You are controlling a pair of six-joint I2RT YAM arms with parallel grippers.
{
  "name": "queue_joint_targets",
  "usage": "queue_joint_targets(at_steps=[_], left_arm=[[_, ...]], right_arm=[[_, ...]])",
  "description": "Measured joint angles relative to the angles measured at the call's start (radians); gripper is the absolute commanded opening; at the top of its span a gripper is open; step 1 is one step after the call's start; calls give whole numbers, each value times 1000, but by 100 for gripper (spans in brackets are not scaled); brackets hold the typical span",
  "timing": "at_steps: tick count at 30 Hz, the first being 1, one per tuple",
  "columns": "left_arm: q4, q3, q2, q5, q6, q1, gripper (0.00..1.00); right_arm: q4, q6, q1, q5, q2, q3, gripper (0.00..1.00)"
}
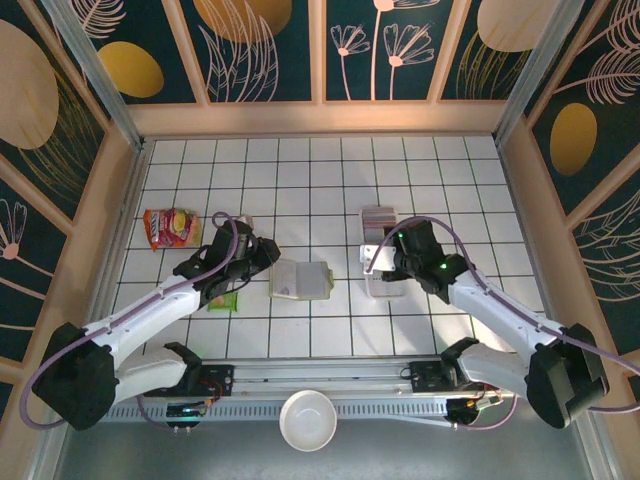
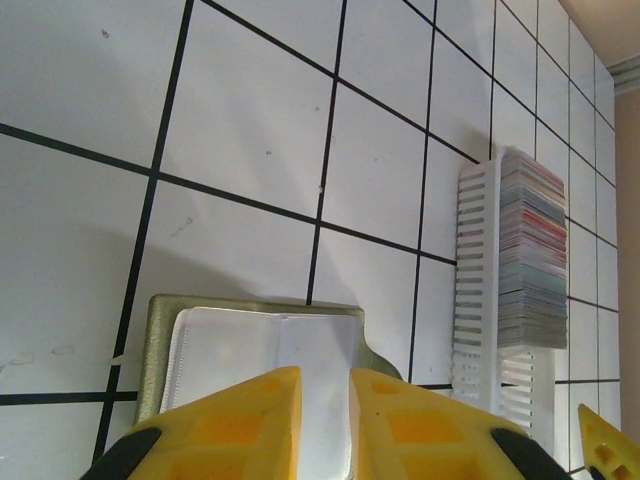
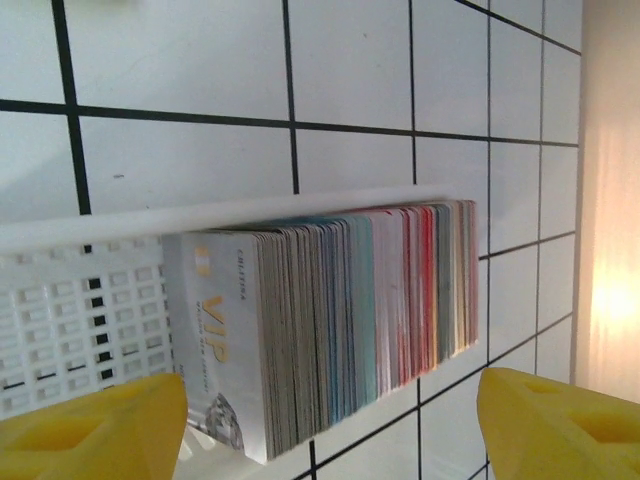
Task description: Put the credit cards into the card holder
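The card holder lies open on the tiles, olive rim around pale white sleeves. My left gripper is at its left end. In the left wrist view the yellow jaws stand almost together, with a white sleeve of the holder in the narrow gap. The credit cards stand on edge as a striped row in a white slotted tray. My right gripper is open wide, one fingertip at the VIP card's end of the row and the other past its far end.
A red-and-yellow snack packet lies at the left, and a green-and-pink one is under the left arm. A white bowl sits in front of the arm bases. Wooden walls close in the tiled floor.
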Motion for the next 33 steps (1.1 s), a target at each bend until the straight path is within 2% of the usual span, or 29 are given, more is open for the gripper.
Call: queue_joint_targets(at_steps=[9, 15, 17, 20, 26, 33], left_arm=[[1, -13, -60, -19, 7, 0, 24], [0, -13, -45, -18, 42, 0, 26], [0, -13, -34, -18, 56, 0, 27], [1, -13, -27, -19, 85, 0, 34], [3, -13, -22, -18, 128, 0, 36], [4, -22, -48, -16, 149, 0, 39]], right_arm=[[51, 8, 0, -34, -2, 18, 75], [82, 7, -18, -58, -23, 18, 75], [82, 6, -40, -64, -3, 22, 75], [81, 3, -53, -71, 46, 39, 74], [81, -4, -55, -92, 114, 51, 72], [74, -23, -55, -107, 133, 54, 80]])
